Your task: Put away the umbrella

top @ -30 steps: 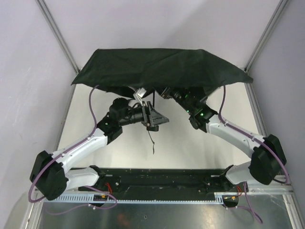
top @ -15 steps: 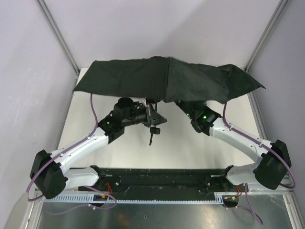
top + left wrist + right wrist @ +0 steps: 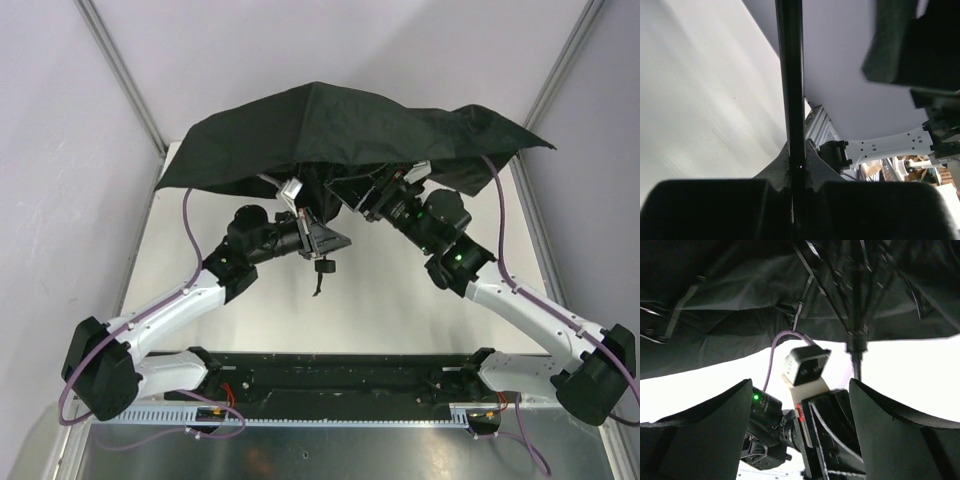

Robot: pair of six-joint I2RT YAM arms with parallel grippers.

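Note:
The umbrella point(image 3: 340, 130) is open, its black canopy peaked over the back of the table. Its thin shaft point(image 3: 790, 75) runs straight up the left wrist view. My left gripper point(image 3: 318, 243) point(image 3: 791, 176) is shut on that shaft just above the knob handle point(image 3: 325, 265), and the wrist strap point(image 3: 318, 285) dangles below. My right gripper point(image 3: 800, 412) stands open under the canopy, facing the left wrist, with nothing between its fingers point(image 3: 715, 440). The ribs and fabric underside point(image 3: 740, 300) fill the top of the right wrist view. From above, the right gripper's tips point(image 3: 348, 195) sit half hidden under the canopy edge.
Grey walls and metal corner posts point(image 3: 120, 70) close in the table point(image 3: 380, 310) on three sides. The canopy reaches nearly from the left wall to the right post point(image 3: 560, 70). A black rail point(image 3: 330, 375) joins the arm bases at the near edge.
The left gripper has closed on the shaft. The right gripper has opened and its wrist has risen towards the canopy. The canopy has gone from flat to peaked in the middle.

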